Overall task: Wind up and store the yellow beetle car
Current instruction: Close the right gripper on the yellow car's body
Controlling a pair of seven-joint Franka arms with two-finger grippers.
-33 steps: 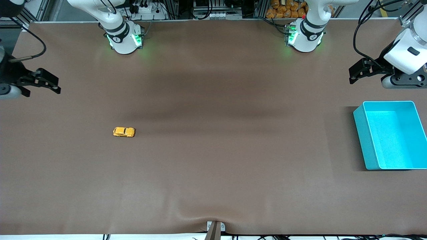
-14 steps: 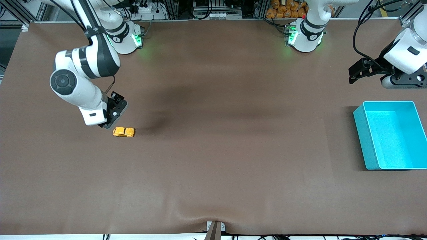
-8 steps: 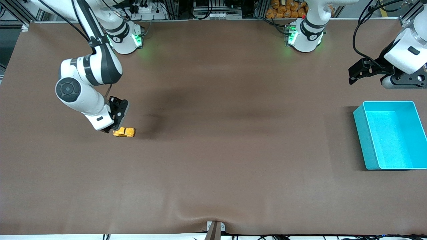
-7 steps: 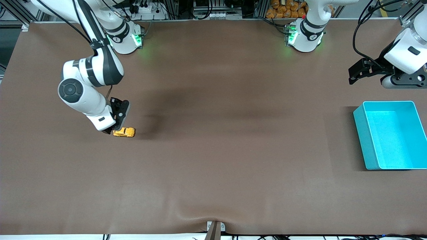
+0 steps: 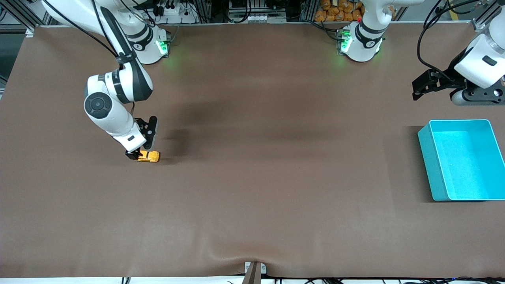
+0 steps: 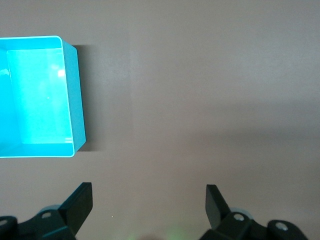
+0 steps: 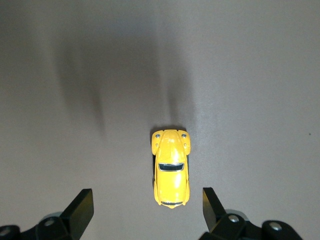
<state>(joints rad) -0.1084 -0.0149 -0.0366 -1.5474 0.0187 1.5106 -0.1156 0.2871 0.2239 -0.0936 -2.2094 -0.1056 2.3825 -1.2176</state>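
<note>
The right arm reaches out from its base and bends down at the elbow, its white-and-black wrist angled steeply toward the tabletop. Its black two-finger right gripper (image 5: 134, 155) hangs low with the fingers spread wide — in the right wrist view both dark fingertips (image 7: 82, 207) stand well apart, nothing touching either pad.

The left arm waits at its own end of the table, wrist held up and pointing straight down. Its black left gripper (image 5: 419, 87) points down at the tabletop, fingers (image 6: 80, 202) parted wide and gripping nothing.
</note>
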